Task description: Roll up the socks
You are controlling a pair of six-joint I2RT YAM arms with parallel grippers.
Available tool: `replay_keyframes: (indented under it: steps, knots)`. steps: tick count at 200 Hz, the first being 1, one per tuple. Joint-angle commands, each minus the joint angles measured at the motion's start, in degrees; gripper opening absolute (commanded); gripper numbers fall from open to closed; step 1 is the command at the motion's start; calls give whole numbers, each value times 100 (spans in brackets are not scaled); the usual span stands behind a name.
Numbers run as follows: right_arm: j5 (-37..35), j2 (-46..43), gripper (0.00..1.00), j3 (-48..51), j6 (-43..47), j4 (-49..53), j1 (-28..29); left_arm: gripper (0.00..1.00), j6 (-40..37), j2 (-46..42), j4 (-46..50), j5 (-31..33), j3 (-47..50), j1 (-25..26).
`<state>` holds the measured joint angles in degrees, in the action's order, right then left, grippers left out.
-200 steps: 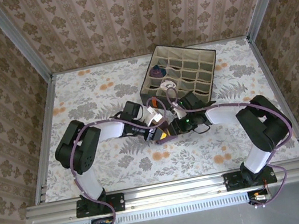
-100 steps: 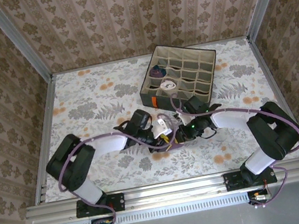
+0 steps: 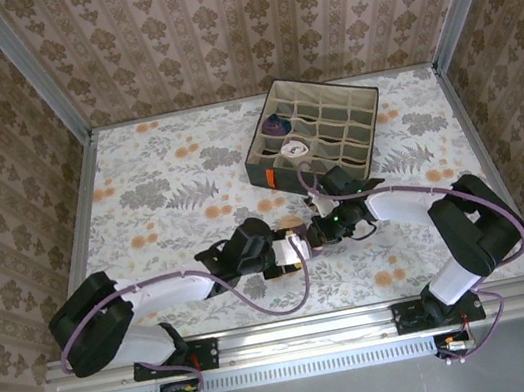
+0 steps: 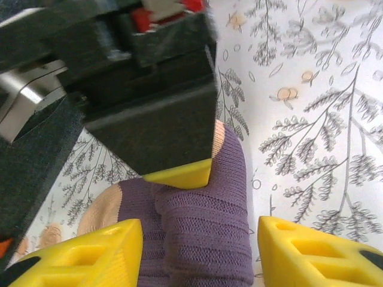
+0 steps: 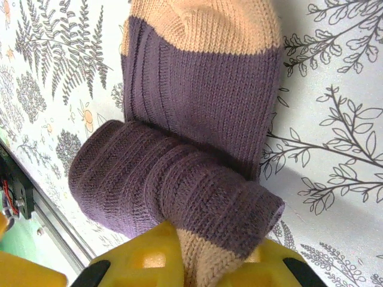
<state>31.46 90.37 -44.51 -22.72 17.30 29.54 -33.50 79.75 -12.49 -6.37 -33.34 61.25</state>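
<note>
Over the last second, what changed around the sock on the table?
The left gripper opened around the purple sock; both grippers shifted toward the near edge, the left arm swinging low. The right gripper pinches the rolled end. The grey box stayed put.

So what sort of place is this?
Probably a robot test cell dressed like a home: wallpapered panels in a metal frame, two black-and-white robot arms bolted to a metal rail, a floral-print tabletop.
</note>
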Motion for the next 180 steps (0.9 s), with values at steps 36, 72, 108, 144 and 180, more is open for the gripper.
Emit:
replay_keyframes:
  steps: [36,72,108,144,180]
  knots:
    - [-271,280,12,-171,13,485,34,48,-268,896,155,899,-236,194]
    - [-350,180,23,-181,21,568,34,16,92,1157,510,708,-368,143]
    - [-427,-356,45,63,7,258,10,0,788,1179,862,-582,-423,-432]
    - [-822,-1231,52,462,-75,-262,-62,0,1608,1674,980,-2225,-510,-1251]
    - [-966,-1551,56,597,-48,-526,-62,0,2116,2029,824,-3097,-602,-1648]
